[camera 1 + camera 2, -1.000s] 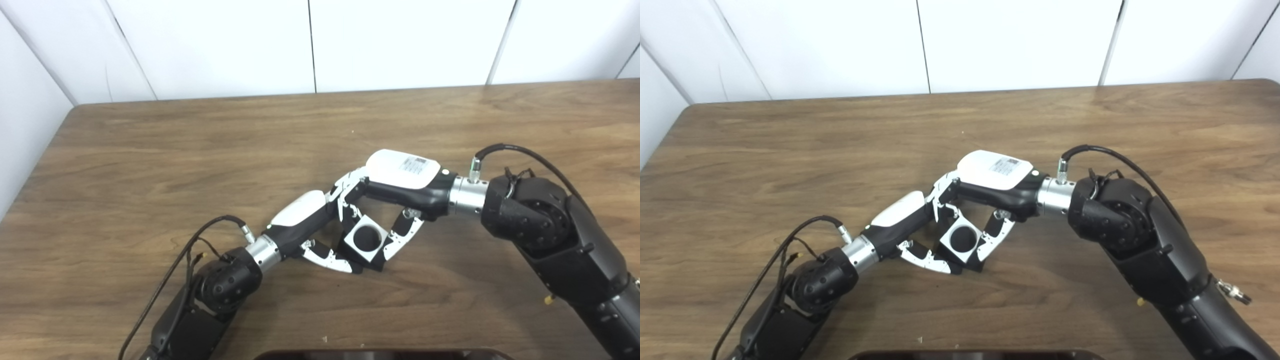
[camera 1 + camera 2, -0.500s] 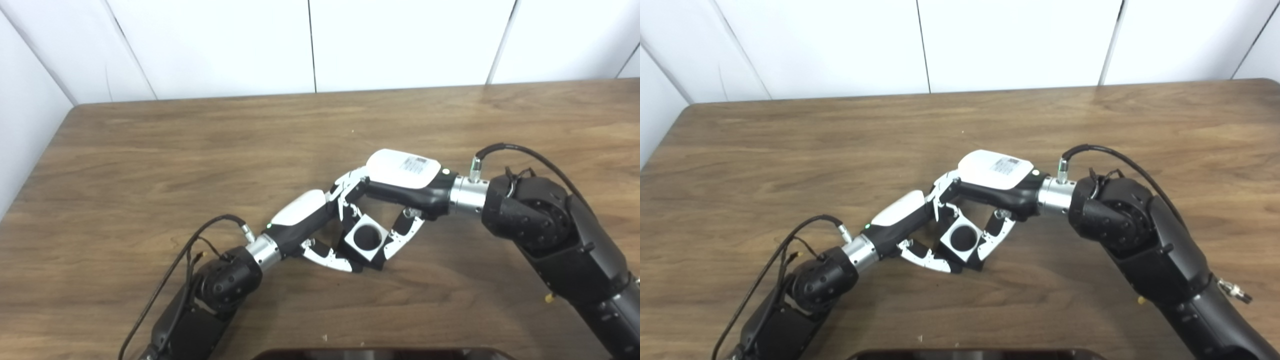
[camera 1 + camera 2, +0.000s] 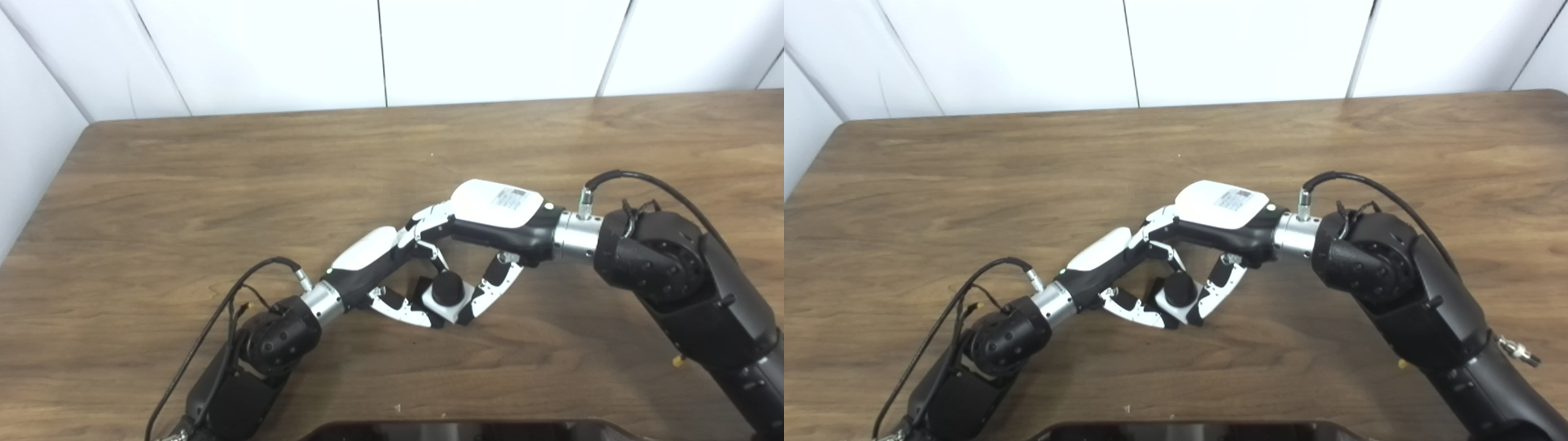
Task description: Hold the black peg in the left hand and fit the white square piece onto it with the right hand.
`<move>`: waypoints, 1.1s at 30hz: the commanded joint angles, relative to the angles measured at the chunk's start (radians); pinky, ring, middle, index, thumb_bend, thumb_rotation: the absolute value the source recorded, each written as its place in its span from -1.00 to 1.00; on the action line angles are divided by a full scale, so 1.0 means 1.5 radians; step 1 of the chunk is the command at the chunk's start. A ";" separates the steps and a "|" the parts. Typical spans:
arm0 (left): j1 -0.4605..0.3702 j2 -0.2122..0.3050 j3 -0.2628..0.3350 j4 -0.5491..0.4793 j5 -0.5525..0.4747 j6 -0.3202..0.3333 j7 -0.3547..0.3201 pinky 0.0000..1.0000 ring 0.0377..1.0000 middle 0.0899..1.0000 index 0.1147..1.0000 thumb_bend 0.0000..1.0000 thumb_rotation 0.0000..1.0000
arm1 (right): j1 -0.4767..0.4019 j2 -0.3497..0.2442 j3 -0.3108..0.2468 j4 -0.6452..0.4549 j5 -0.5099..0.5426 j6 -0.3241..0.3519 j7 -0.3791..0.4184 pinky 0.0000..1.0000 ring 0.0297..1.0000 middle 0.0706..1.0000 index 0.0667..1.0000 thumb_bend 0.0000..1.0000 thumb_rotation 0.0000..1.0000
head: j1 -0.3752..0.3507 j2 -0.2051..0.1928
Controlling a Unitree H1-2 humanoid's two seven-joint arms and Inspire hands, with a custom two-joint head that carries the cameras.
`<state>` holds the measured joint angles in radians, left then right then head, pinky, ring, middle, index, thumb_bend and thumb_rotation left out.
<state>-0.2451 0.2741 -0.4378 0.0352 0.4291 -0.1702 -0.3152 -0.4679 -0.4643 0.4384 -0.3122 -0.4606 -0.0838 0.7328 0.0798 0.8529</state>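
Observation:
The black peg (image 3: 447, 285) stands up through the hole of the white square piece (image 3: 451, 310), which sits low around it, near the table. My left hand (image 3: 383, 269) comes in from the lower left and is shut on the peg's base, with its thumb under the piece's left side. My right hand (image 3: 487, 236) reaches in from the right. Its fingers curl over the far side of the square piece and its thumb presses the piece's right edge. The peg's lower part is hidden by the piece and the fingers.
The wooden table (image 3: 184, 184) runs back to a white wall. A dark, flat object (image 3: 465, 430) lies along the bottom edge of the picture. Cables loop off both wrists.
The white square piece has gone down over the peg, whose rounded top now sticks out through the hole. Both hands stayed about where they were. The camera tipped slightly.

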 commanded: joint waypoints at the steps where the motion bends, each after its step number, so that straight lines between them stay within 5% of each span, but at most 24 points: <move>1: 0.004 0.009 -0.012 -0.004 0.022 0.009 -0.019 1.00 1.00 1.00 -0.16 0.04 -0.84 | -0.013 -0.015 0.006 0.004 -0.044 0.038 0.027 0.61 0.73 0.73 0.58 0.62 -0.54 | 0.001 0.000; 17: 0.004 0.010 -0.012 -0.003 0.025 0.008 -0.019 1.00 1.00 0.95 -0.16 0.04 -0.84 | -0.013 -0.014 -0.009 0.012 -0.029 0.032 0.007 0.50 0.69 0.71 0.54 0.65 -0.58 | -0.001 -0.005; 33: 0.007 0.012 -0.009 0.013 0.021 0.001 -0.015 1.00 1.00 1.00 -0.16 0.04 -0.84 | -0.059 -0.031 -0.114 0.017 0.027 0.046 -0.028 0.35 0.66 0.68 0.43 0.54 -0.60 | -0.019 -0.018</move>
<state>-0.2442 0.2765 -0.4366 0.0344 0.4286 -0.1767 -0.3153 -0.5074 -0.5095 0.2966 -0.2688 -0.4486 -0.0138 0.7281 0.0506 0.8253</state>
